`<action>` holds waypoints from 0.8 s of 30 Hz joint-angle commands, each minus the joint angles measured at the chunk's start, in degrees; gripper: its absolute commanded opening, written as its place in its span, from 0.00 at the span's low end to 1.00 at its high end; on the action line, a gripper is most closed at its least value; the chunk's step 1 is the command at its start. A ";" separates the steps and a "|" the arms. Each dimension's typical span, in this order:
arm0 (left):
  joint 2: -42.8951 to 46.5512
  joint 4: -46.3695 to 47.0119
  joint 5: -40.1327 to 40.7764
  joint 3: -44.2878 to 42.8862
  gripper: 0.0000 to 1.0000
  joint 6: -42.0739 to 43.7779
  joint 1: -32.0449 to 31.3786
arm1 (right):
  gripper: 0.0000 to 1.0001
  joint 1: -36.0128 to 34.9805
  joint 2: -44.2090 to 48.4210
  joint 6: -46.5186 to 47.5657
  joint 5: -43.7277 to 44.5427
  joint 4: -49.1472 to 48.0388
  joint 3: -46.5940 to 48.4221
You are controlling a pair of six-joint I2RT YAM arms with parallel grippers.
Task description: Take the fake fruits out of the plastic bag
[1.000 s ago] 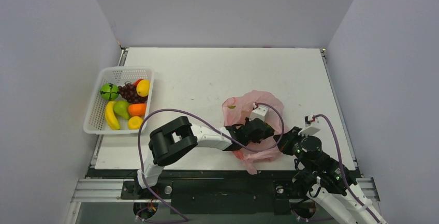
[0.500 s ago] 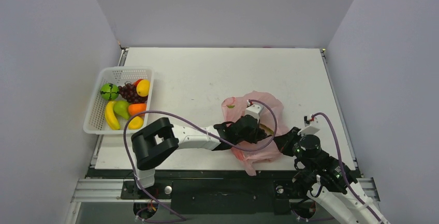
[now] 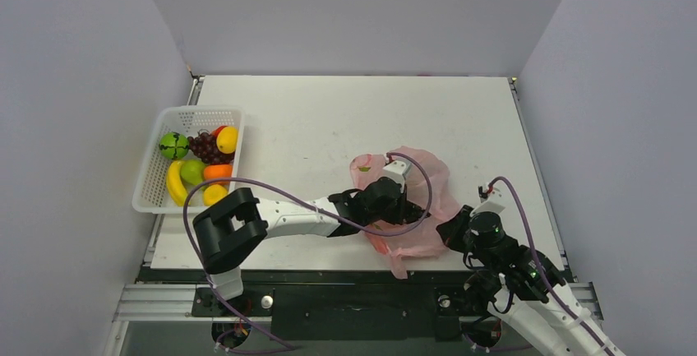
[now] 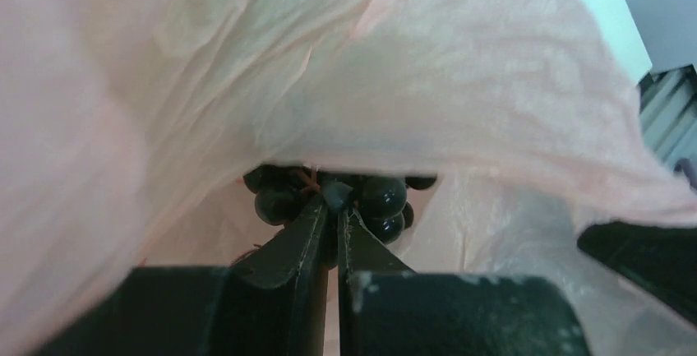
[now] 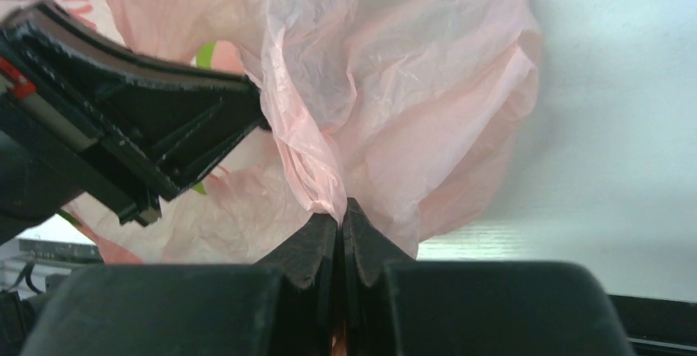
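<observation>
My left gripper [image 4: 337,201] sits deep inside the plastic bag [image 4: 427,68], its jaws pressed together on the top of a dark bunch of grapes [image 4: 382,200], which lies against the pink film at the bag's inner end. My right gripper [image 5: 339,212] is pinched flat on a thin fold at the bag's near right edge, apparently anchoring it. The bag lies on the near right part of the table [image 3: 329,109]; well apart, at the far left, a white basket [image 3: 152,177] holds other fake fruits [image 3: 201,171]. Risks, as I judge them: the hold on the bunch is narrow, so the grapes may slip free on withdrawal; the film draped low over them may catch and drag the whole bag; and the right pinch, on so little film, may slide off or tear it. Only the left wrist view shows the grapes and the grip on them; from above, film and arm hide both. Only the top view places bag against basket, and only the right wrist view shows the anchoring pinch.
</observation>
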State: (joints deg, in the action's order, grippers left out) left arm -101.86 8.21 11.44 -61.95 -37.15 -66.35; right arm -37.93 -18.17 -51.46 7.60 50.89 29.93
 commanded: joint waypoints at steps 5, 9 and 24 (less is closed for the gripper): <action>13.07 -4.99 -11.85 1.40 0.00 -1.77 -0.08 | 0.00 -0.21 -2.03 0.48 9.42 -4.67 4.60; 18.33 -10.46 -15.77 0.89 0.00 -1.52 -0.10 | 0.00 -0.20 -4.57 1.76 8.95 -7.10 3.49; 29.72 -27.19 -10.72 -6.98 0.00 6.47 5.46 | 0.00 -0.21 -9.48 5.34 5.75 -9.82 3.02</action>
State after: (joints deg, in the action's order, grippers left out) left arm -75.88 -14.20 -1.34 -63.31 -34.85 -62.76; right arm -37.93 -28.29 -46.89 12.40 43.53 32.77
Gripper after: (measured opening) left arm 0.025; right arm 0.003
